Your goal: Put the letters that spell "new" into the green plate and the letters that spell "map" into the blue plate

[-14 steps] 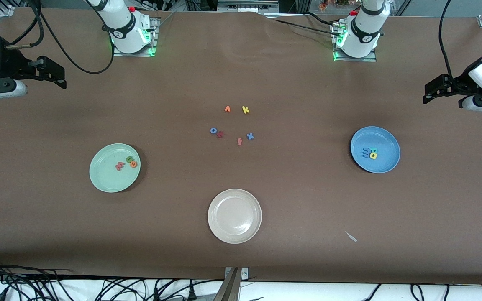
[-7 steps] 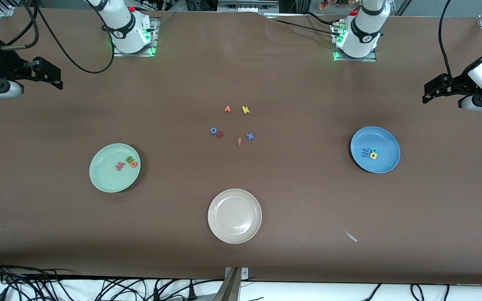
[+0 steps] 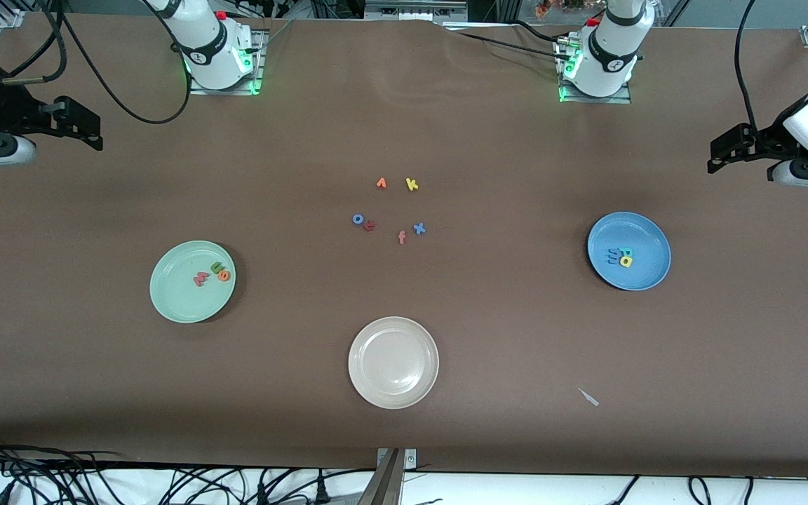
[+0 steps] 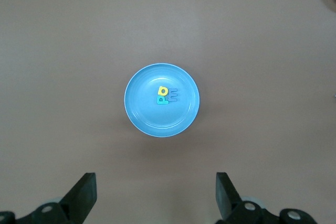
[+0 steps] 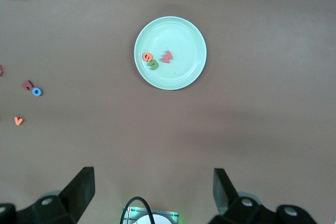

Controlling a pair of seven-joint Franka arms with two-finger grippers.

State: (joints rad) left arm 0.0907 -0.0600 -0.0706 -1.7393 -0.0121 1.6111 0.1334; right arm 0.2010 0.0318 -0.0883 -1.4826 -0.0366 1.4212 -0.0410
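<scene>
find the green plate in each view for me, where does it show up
Front view: the green plate lies toward the right arm's end of the table, nearer the camera than the loose letters.
Left wrist view: not in it; only the blue plate shows.
Right wrist view: upper middle.
Shared landmark: the blue "o" beside a dark red letter.

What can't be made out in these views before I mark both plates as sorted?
- Dark red letter beside the blue "o": too small to read in the front view.
- Blue "m" on the blue plate: blends into it in the left wrist view.
- Left gripper and right gripper: arms cut off by the front view's edges.
</scene>
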